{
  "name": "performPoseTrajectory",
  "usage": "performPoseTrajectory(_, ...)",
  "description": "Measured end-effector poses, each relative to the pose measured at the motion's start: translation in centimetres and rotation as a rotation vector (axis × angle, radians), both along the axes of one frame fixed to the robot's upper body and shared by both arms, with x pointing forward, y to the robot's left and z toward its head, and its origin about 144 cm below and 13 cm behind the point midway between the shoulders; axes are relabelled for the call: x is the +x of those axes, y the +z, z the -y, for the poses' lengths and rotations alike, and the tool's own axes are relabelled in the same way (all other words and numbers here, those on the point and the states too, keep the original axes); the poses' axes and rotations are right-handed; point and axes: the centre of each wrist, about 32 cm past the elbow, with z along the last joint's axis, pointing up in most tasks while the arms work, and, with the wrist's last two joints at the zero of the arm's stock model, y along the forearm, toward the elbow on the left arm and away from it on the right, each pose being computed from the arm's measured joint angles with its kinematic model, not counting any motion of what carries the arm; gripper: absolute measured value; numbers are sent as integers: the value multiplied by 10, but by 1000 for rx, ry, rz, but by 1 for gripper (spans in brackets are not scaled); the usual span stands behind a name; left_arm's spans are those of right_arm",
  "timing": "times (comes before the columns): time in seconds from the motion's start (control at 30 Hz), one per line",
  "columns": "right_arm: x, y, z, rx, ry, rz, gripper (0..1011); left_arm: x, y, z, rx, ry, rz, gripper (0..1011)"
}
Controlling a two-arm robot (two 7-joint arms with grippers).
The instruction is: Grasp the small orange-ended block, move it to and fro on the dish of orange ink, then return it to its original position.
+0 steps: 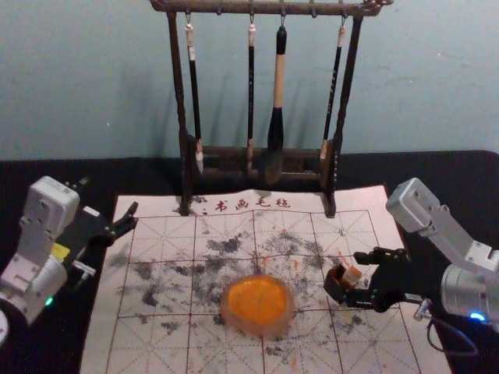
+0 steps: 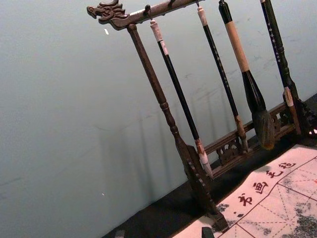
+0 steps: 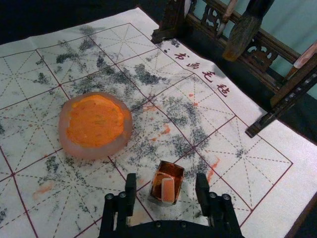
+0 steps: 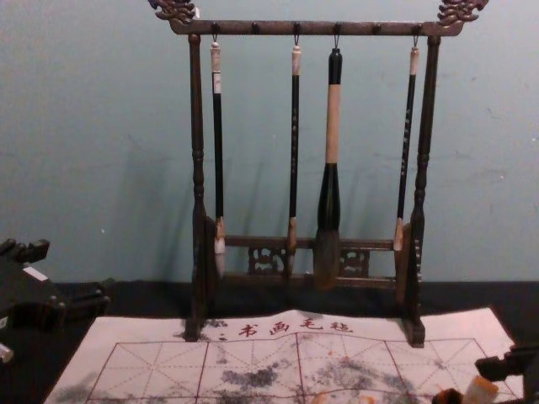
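Stained felt (image 3: 247,178) underlies the wide-open right gripper (image 3: 166,181), its fingers flanking the block (image 3: 168,191), with the left gripper (image 1: 109,195), also open, farther left.

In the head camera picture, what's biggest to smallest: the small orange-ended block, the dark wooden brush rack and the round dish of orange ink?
1. Brush rack
2. Dish of orange ink
3. Orange-ended block

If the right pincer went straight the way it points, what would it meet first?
Most likely the small block or its brown holder, lined up between the right pincer's spread fingers, though depth is hard to judge.
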Motion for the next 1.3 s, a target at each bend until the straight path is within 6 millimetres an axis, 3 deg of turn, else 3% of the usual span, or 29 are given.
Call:
performPoseTrajectory(0.37, 0, 0, 0, 0, 0, 0, 1003, 0, 0, 0, 0, 0, 0, 1001)
performPoseTrajectory(0.87, 0, 0, 0, 0, -1, 2, 1003, 0, 0, 0, 0, 0, 0, 1001)
performPoseTrajectory(1.3, -7, 9, -4, 158, -151, 197, 1003, 0, 0, 0, 0, 0, 0, 1001)
